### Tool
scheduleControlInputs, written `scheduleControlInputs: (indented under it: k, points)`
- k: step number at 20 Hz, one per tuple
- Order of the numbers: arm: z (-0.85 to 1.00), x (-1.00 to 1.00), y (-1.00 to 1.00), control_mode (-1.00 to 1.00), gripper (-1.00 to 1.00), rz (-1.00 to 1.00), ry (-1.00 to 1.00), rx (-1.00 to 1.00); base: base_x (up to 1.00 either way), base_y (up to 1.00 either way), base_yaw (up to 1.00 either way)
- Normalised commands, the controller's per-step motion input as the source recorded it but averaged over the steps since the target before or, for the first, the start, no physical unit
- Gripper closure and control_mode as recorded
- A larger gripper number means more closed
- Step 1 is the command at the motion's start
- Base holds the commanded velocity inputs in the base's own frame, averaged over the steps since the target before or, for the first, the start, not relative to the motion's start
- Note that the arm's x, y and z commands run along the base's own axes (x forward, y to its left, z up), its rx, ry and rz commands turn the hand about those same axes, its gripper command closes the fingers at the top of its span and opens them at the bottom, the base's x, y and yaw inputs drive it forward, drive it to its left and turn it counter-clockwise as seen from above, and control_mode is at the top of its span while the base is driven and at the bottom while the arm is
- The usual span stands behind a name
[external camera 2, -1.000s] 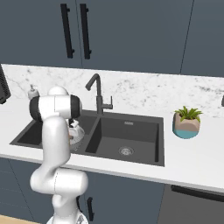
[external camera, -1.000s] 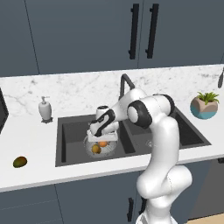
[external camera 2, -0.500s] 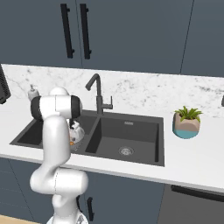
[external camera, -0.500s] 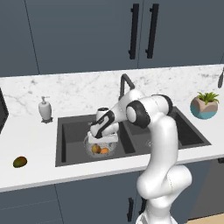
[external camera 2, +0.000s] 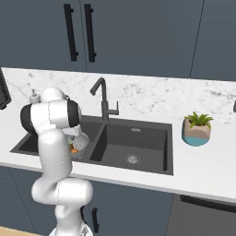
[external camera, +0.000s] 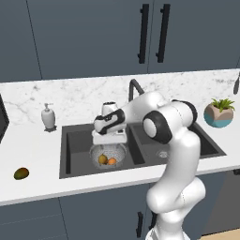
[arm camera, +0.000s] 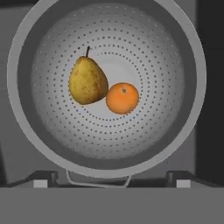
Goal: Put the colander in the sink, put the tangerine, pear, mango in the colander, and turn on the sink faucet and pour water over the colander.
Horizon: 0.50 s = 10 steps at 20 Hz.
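The silver colander (arm camera: 30,131) sits in the left basin of the dark sink (external camera: 75,140). Inside it the yellowish pear (arm camera: 87,83) lies touching the orange tangerine (arm camera: 122,98); both also show in the left base view, pear (external camera: 102,159) and tangerine (external camera: 112,161). My gripper (arm camera: 111,180) hangs straight above the colander (external camera: 95,151), open, its fingertips (arm camera: 41,179) wide apart with nothing between them. The dark green mango (external camera: 20,173) rests on the counter, far left of the sink. The dark faucet (external camera: 135,86) stands behind the basins; no water runs from it.
A white soap dispenser (external camera: 48,117) stands behind the sink's left corner. A potted plant (external camera: 219,112) sits on the counter to the right. The right basin (external camera 2: 133,138) holds nothing but its drain. Dark cabinets hang above the counter.
The pear now lies in the colander beside the tangerine. My hand has risen clearly and is still over the colander.
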Motion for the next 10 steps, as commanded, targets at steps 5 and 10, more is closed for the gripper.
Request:
scheduleControlInputs:
  k: [5,10]
  points:
    - [0.54,-0.9,0.23,-1.0,-1.0,0.08,0.03,0.0,0.0,0.0,0.0]
    - [0.36,-0.95,0.33,-1.0,-1.0,0.06,0.0,0.0,0.0,0.0,0.0]
